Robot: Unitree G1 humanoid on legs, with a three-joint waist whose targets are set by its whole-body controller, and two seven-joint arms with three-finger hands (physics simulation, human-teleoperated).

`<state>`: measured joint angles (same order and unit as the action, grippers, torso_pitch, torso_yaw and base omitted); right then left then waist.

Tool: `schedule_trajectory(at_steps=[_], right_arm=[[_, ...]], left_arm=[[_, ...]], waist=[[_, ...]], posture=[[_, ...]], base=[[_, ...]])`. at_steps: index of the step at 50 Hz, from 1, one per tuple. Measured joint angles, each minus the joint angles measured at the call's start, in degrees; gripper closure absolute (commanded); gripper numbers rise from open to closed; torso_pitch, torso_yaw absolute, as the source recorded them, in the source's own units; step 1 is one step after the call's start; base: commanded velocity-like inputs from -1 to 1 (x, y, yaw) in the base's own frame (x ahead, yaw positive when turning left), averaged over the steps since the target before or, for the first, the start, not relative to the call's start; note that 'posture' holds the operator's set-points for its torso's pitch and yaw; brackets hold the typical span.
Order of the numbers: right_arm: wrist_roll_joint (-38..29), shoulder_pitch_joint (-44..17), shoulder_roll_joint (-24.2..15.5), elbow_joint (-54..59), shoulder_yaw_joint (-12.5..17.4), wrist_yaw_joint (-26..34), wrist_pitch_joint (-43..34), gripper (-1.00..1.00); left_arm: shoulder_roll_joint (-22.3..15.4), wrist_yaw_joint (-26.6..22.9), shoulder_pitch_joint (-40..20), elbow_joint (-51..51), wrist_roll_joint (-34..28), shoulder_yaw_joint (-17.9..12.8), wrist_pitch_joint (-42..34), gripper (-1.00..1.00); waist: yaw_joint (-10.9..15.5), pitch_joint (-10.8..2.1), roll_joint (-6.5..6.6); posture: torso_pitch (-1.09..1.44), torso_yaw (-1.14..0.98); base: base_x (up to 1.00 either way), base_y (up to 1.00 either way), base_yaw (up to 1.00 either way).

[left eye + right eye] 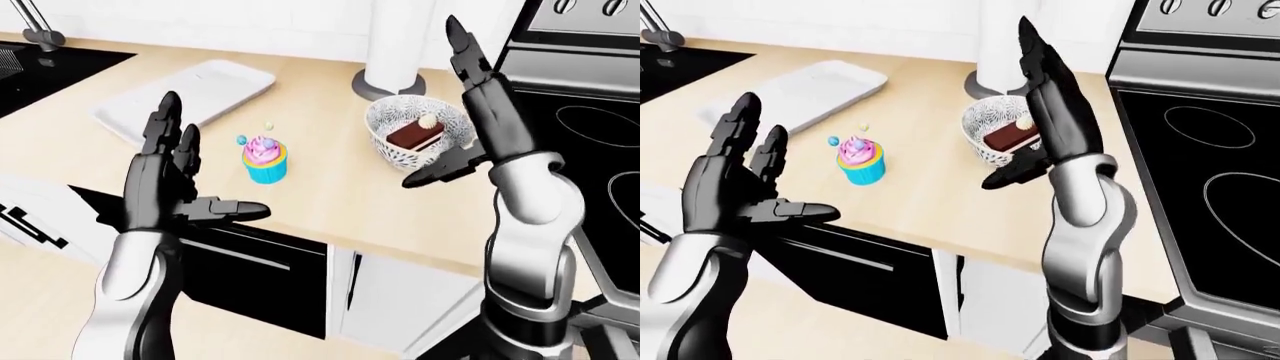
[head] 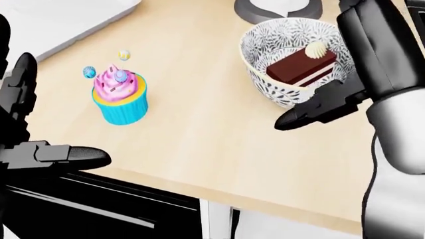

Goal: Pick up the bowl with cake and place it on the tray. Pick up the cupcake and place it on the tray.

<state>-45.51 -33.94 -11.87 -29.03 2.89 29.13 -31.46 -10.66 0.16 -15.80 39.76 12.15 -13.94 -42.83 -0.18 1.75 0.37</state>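
Observation:
A patterned bowl [image 1: 392, 129] holding a slice of chocolate cake [image 2: 302, 67] stands on the wooden counter. A cupcake [image 1: 265, 159] with pink frosting in a blue wrapper stands to its left. A white tray [image 1: 190, 96] lies at the upper left of the counter. My left hand [image 1: 185, 176] is open, raised below and left of the cupcake, touching nothing. My right hand [image 1: 465, 112] is open, fingers pointing up, just right of the bowl, its thumb [image 2: 312, 112] near the bowl's rim.
A white paper-towel roll [image 1: 395, 45] stands above the bowl. A black stove [image 1: 590, 135] fills the right side. A dark sink [image 1: 40, 71] with a faucet is at the upper left. Dark cabinet fronts [image 1: 255, 274] lie under the counter edge.

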Motion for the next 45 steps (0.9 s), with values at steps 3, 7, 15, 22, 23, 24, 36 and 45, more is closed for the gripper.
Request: schedule_trajectory(at_steps=[3,7,15,22,23,24,36,45], right_arm=[[-1.42,0.56,0.21,2.72,-0.05,0.41,2.24,-1.0],[-2.88,0.19,0.14,5.3,0.18,1.2,4.07,-1.0],[-5.84,-1.42,-0.63,7.18,0.82,0.92,6.86,-1.0],[-7.73,-0.11,-0.53,9.35,0.82,1.04,8.9,-1.0],[-7.81,0.15,-0.26,9.45,0.82,1.23,9.0,-1.0],[-7.88,0.39,-0.08,9.61,0.78,1.28,9.09,-1.0],[-7.86,0.42,0.13,12.01,0.84,-1.2,9.0,-1.0],[-7.63,1.45,-0.06,13.95,0.89,-2.09,10.41,-1.0]], left_arm=[[-0.12,0.01,0.01,0.07,0.22,-0.29,-0.25,-1.0],[-0.24,0.07,-0.01,0.11,0.41,-0.49,0.04,-1.0],[-0.32,0.36,-0.15,0.92,0.74,-0.38,-0.6,-1.0],[-0.22,0.47,-0.15,0.82,0.66,-0.24,-0.63,-1.0],[-0.2,0.45,-0.08,0.76,0.66,-0.24,-0.55,-1.0],[-0.16,0.42,-0.02,0.67,0.66,-0.22,-0.44,-1.0],[-0.29,0.39,0.08,0.9,0.94,-0.55,-0.37,-1.0],[-0.32,0.36,0.09,0.49,0.82,-0.37,-0.13,-1.0]], waist=[[-0.02,0.03,-0.02],[0.02,0.13,0.18],[0.01,-0.18,0.11],[0.0,-0.13,0.11],[-0.02,-0.13,0.12],[-0.01,-0.13,0.14],[-0.03,-0.21,0.08],[0.0,-0.11,0.02]], posture=[[0.0,0.0],[0.0,0.0],[0.0,0.0],[0.0,0.0],[0.0,0.0],[0.0,0.0],[0.0,0.0],[0.0,0.0]], base=[[0.0,0.0,0.0],[0.0,0.0,0.0],[0.0,0.0,0.0],[0.0,0.0,0.0],[0.0,0.0,0.0],[0.0,0.0,0.0],[0.0,0.0,0.0],[0.0,0.0,0.0]])
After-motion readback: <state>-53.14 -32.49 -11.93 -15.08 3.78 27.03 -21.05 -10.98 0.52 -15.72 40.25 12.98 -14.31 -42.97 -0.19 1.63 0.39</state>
